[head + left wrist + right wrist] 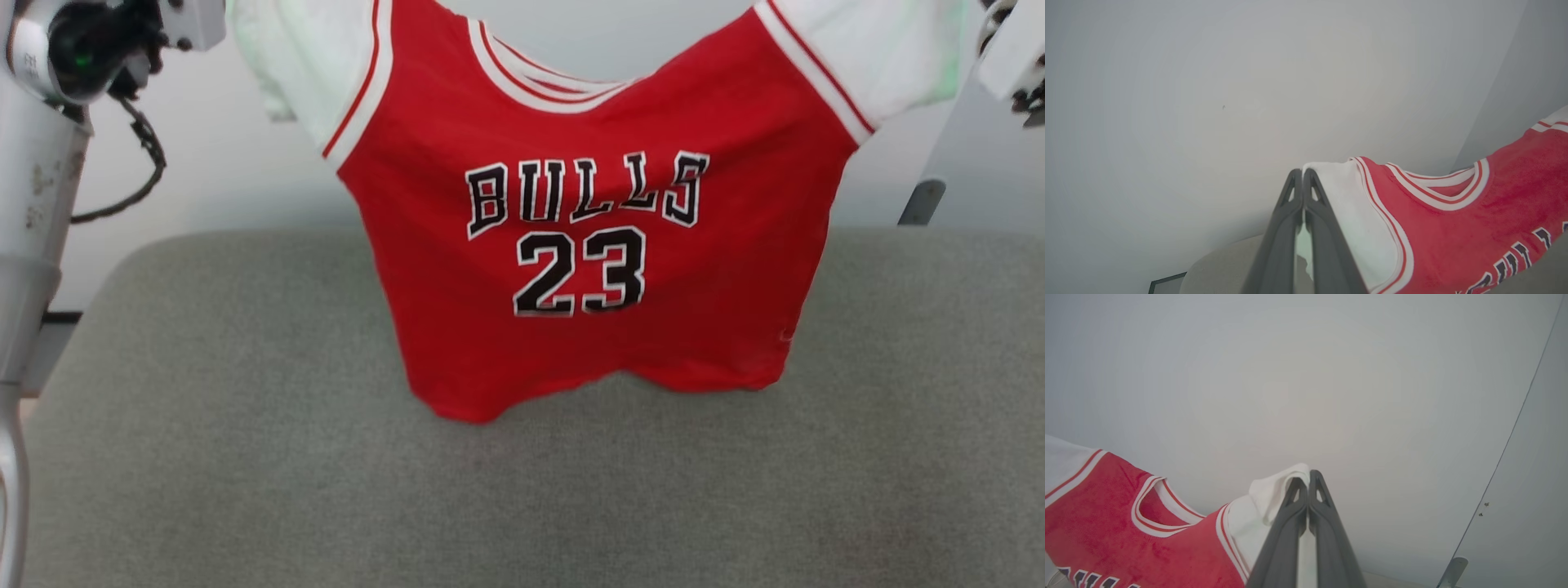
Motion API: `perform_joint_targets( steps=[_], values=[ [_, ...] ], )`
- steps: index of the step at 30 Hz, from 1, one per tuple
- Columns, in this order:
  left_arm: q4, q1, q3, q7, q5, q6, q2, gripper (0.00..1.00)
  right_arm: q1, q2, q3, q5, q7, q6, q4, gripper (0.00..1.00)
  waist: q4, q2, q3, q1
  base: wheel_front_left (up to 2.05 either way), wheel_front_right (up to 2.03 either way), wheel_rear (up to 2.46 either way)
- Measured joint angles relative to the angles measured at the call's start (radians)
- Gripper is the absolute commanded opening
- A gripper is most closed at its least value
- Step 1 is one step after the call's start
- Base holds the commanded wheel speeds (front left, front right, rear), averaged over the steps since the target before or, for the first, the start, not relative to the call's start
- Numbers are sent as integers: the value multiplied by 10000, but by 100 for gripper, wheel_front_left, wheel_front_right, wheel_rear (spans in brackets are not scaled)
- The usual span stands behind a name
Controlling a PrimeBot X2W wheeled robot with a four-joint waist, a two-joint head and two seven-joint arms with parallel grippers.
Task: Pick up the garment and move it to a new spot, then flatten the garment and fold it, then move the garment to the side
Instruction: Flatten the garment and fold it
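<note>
- Garment (pixel 588 269), a red jersey with white sleeves, is hanging upright above the middle of the grey worktop (pixel 245 457). Its black chest lettering and number are facing the head camera.
- Lowest and nearest, the wavy hem is dangling at the worktop's surface. I cannot tell whether it is touching or just clearing it.
- Higher up, the red body is spreading wide towards the shoulders, and the striped neckline is sagging in a shallow curve between the two raised sleeves.
- At the robot's left, the left pincer (pixel 1303 175) is pressing its two dark fingers together on the edge of the white left sleeve (pixel 302 57). A strip of pale cloth is showing between them.
- At the robot's right, the right pincer (pixel 1308 477) is likewise pinching a bunched fold of the white right sleeve (pixel 882 49), fingers closed on the cloth.
- Farthest back, a plain pale wall (pixel 245 163) is rising behind the worktop.
- Judging the risks: each grip is holding only a small bite of thin sleeve fabric, so a quick swing or a hard outward pull could be slipping one sleeve free, leaving the garment dangling crooked from a single pincer.
- Lowering while the hem is dragging could be rolling it under the body and trapping creases, which would make flattening harder.
- Uneven heights between the arms could be laying the jersey down skewed.
</note>
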Motion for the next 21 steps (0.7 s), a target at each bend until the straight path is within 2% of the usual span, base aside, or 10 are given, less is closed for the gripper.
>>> perform_joint_targets(
  steps=[5,8,13,18,21],
  values=[
    [-104,-407,-82,-165,232,100,-92,0,-819,121,-65,-642,-155,0,270,0,-27,0,576,0,0,0,0],
    [-92,-915,-134,-924,635,165,-222,0,-1760,184,203,-1360,-775,0,500,0,-40,0,1127,0,0,0,0],
    [506,-2300,-127,-3120,1438,374,-874,0,-3484,165,399,-3229,-3436,0,1524,0,-21,0,2350,0,0,0,0],
    [1218,-3835,117,-5996,2090,508,-1434,0,-5159,100,42,-5912,-6401,0,2698,0,99,0,3688,0,0,0,0],
    [1666,-4435,268,-7185,2104,318,-1718,0,-5838,-29,-270,-7497,-7139,0,2972,0,213,0,4472,0,0,0,0]
  ],
)
